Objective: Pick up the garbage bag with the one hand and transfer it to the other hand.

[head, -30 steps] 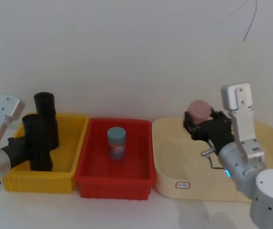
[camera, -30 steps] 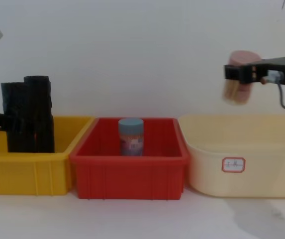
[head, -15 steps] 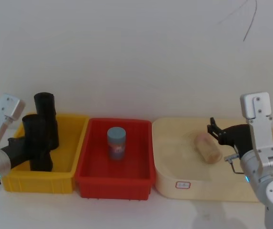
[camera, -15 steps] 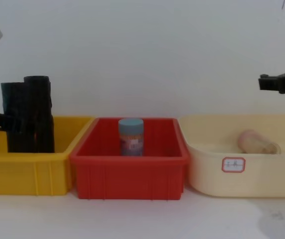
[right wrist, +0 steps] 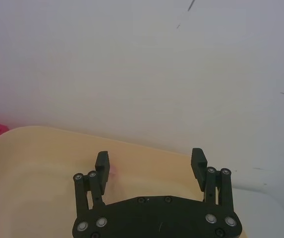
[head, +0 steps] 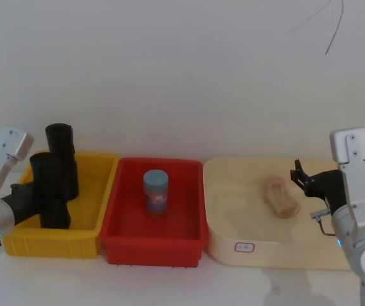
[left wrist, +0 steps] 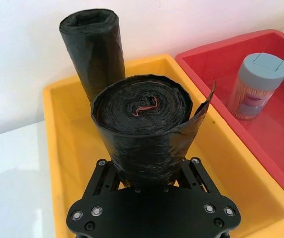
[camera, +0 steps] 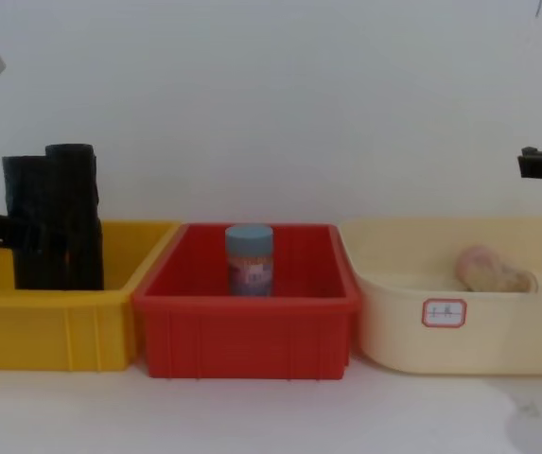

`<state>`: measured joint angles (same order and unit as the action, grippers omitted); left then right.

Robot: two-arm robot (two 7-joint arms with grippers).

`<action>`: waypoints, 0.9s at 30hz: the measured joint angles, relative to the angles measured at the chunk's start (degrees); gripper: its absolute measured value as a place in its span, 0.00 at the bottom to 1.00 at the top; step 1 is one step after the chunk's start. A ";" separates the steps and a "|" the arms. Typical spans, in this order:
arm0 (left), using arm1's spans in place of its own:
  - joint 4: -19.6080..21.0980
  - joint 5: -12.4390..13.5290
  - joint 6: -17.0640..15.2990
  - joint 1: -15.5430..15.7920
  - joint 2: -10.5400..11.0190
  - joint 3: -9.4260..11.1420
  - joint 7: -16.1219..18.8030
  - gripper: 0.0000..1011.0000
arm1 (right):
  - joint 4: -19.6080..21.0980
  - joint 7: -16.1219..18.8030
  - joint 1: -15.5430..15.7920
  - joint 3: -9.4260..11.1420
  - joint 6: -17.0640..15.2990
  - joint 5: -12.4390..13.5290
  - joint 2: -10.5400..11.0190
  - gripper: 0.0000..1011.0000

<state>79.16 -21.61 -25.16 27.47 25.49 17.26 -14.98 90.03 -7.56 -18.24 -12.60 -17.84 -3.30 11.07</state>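
**While the bag [left wrist: 142,129] is standing in the yellow bin [head: 55,245], the left gripper [left wrist: 150,172] is clasping it**

Its jaws are pressing against both sides of the upright bag, just beside a slimmer roll [left wrist: 94,49]. The right gripper [right wrist: 150,161] is hovering over the cream tub [head: 233,213], jaws spread wide, near a soft pinkish roll lying inside.

Nothing written here can actually be read. The cream tub [camera: 384,326] on the right has a small white label [camera: 444,312] with a red border on its near wall, but the dark marks inside it are too small to make out. The blue-lidded jar [camera: 250,259] standing in the middle red bin [camera: 252,336] wears a pink and blue printed wrapper, and its lettering cannot be read either.
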 joint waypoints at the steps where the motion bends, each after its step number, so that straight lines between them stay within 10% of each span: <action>1: 0.01 0.10 0.11 0.06 0.00 0.00 -0.07 0.43 | -0.01 -0.11 0.04 0.05 0.03 -0.09 0.03 0.99; 27: -3.22 -1.73 10.44 8.99 0.83 1.27 -13.72 0.43 | -0.08 -0.84 0.31 0.33 0.13 -0.74 0.25 0.99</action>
<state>75.95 -23.34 -14.72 36.46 26.32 18.52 -28.70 89.95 -8.41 -17.93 -12.28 -17.72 -4.04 11.33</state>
